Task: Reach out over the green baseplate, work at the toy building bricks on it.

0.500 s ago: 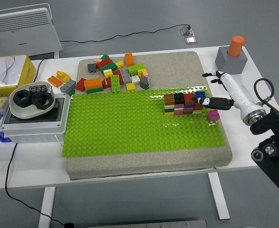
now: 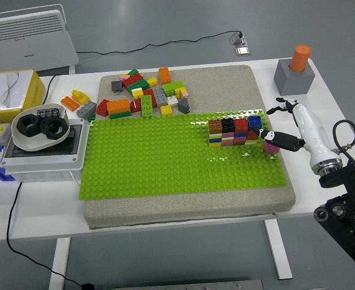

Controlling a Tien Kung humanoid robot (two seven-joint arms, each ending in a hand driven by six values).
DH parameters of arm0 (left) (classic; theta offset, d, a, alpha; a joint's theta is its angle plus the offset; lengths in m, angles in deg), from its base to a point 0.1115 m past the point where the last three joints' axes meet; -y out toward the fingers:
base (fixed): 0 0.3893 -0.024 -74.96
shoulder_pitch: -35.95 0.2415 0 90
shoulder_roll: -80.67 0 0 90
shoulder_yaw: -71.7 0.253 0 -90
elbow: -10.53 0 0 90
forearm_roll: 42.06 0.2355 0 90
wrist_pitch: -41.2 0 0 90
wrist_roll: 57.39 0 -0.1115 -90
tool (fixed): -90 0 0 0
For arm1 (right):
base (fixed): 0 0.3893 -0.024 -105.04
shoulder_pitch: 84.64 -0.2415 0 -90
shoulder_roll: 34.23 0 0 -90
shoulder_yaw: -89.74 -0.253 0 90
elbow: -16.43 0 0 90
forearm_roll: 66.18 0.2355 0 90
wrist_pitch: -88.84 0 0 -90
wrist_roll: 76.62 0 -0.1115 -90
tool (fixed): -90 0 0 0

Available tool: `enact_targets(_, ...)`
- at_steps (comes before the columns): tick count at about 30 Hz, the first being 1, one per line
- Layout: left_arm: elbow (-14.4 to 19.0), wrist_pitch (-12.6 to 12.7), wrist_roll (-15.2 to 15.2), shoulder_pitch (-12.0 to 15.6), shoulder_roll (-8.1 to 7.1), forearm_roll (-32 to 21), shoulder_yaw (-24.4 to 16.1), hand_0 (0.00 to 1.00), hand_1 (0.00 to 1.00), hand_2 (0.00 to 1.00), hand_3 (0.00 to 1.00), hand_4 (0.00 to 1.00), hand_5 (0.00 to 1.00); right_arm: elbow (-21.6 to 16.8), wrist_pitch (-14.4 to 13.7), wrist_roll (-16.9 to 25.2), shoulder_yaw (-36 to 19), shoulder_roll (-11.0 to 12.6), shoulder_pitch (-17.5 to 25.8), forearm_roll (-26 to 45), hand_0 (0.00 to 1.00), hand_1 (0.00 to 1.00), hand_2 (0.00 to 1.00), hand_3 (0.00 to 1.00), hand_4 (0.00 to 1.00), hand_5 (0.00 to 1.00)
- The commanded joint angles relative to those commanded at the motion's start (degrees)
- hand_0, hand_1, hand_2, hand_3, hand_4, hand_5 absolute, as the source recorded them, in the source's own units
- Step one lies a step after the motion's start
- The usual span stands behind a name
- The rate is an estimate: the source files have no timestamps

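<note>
Our right hand point(image 2: 289, 130) reaches in from three o'clock over the baseplate point(image 2: 165, 160), one black finger passing over a pink brick point(image 2: 271, 146) to the right end of the stacked bricks; we cannot tell whether it grips. The brick sits at the plate's right edge, just beside the stacked bricks point(image 2: 234, 132). Loose bricks point(image 2: 144, 93) lie at twelve o'clock.
</note>
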Motion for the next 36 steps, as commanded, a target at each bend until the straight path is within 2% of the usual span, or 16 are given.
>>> enact_targets(6, 0.00, 0.38, -0.42, -0.07, 0.03, -0.60, 0.13, 0.701, 0.468, 0.433, 0.499, 0.395, 0.192, 1.54, 1.57, -1.67, 1.44, -0.03, -2.14, -2.85, 0.779, 0.791, 0.852, 0.526, 0.923, 0.532)
enact_targets(15, 0.00, 0.65, -0.75, -0.26, -0.02, -0.67, 0.04, 0.701, 0.468, 0.431, 0.499, 0.398, 0.192, 5.25, 2.31, -2.40, 4.06, -0.40, -6.46, -4.08, 0.772, 0.789, 0.858, 0.547, 0.902, 0.534)
enact_targets(23, 0.00, 0.73, -0.79, -0.31, -0.10, -0.58, -0.15, 0.700, 0.467, 0.425, 0.500, 0.400, 0.193, 7.57, 3.04, -2.81, 5.44, -0.64, -7.86, -4.48, 0.773, 0.793, 0.857, 0.551, 0.900, 0.536)
enact_targets(36, 0.00, 0.65, -0.66, -0.37, -0.12, -0.47, -0.13, 0.701, 0.467, 0.423, 0.499, 0.402, 0.192, 9.01, 3.74, -3.20, 6.38, -0.67, -8.90, -4.85, 0.775, 0.798, 0.857, 0.557, 0.898, 0.537)
